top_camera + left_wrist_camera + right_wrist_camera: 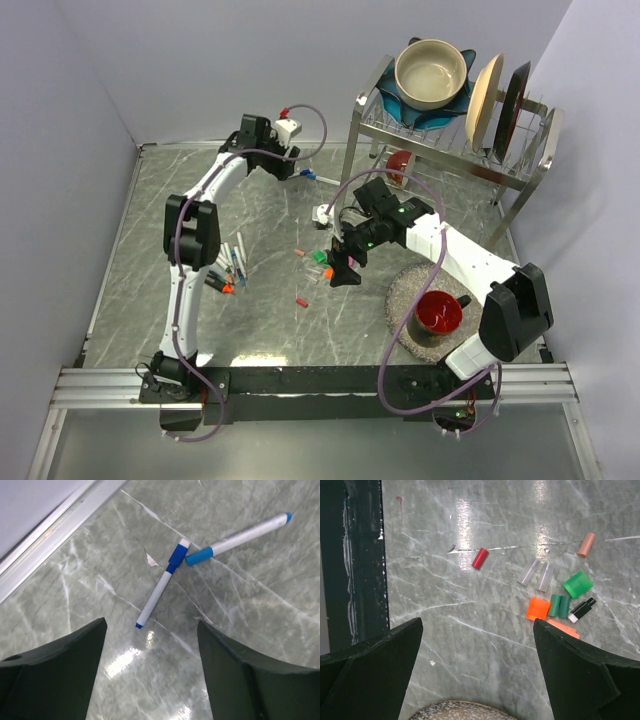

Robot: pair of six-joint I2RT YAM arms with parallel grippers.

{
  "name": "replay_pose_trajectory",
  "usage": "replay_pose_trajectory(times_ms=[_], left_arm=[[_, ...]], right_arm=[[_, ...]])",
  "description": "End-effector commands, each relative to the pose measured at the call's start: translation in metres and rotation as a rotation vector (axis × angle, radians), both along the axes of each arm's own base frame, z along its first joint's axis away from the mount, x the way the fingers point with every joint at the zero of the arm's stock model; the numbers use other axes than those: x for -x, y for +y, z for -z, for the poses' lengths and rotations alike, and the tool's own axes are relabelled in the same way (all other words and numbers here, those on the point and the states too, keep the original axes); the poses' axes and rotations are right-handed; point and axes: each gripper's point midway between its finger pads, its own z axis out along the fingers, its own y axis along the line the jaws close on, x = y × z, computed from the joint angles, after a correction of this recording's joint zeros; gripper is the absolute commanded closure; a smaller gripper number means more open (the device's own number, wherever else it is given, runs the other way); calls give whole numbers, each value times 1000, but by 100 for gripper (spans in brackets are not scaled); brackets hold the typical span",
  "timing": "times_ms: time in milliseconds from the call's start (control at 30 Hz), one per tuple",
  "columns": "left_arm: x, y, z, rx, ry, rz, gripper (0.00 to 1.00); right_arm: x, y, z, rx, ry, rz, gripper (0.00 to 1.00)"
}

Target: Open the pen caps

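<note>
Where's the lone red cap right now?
Right wrist view: the red cap lies alone on the marble, between the cap cluster and the black rail at the table's near edge.

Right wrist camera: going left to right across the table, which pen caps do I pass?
red cap → orange cap → pair of dark green caps → peach cap. The clear caps, bright green cap and black-and-white piece overlap these sideways, so I left them out.
</note>
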Motion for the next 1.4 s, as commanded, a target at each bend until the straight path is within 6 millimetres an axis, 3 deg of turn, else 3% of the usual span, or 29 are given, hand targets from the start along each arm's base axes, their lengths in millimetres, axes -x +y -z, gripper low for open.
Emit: replay_pose_trajectory(times_ms=[0, 67, 267, 467, 767, 1100, 1133, 1267, 1300, 1367], left_arm=[[-13, -11, -5, -30, -92, 154, 30], [-19, -13, -8, -26, -106, 158, 33], [-29, -21, 10, 6, -102, 154, 43], [-31, -23, 33, 13, -69, 128, 45], [-32, -16, 59, -48, -43, 74, 62], [-16, -8, 74, -143, 2, 78, 76], [-11, -6, 82, -151, 23, 74, 78], [-1, 5, 81, -183, 39, 47, 83], [5, 9, 90, -198, 65, 32, 83], [10, 14, 82, -204, 61, 18, 85]], right_arm=[[-9, 2, 0, 2, -34, -23, 0], [-8, 3, 2, 1, -22, -30, 0], [-6, 3, 3, 6, -7, -39, 0], [-6, 3, 1, 2, -9, -44, 0], [-3, 4, -5, -12, -10, -59, 0], [-4, 1, -9, -15, -32, -48, 0], [-5, 1, -10, -16, -37, -46, 0], [-6, -1, -11, -22, -43, -38, 0], [-7, -2, -12, -23, -48, -36, 0], [-8, -3, -13, -24, -49, -28, 0]])
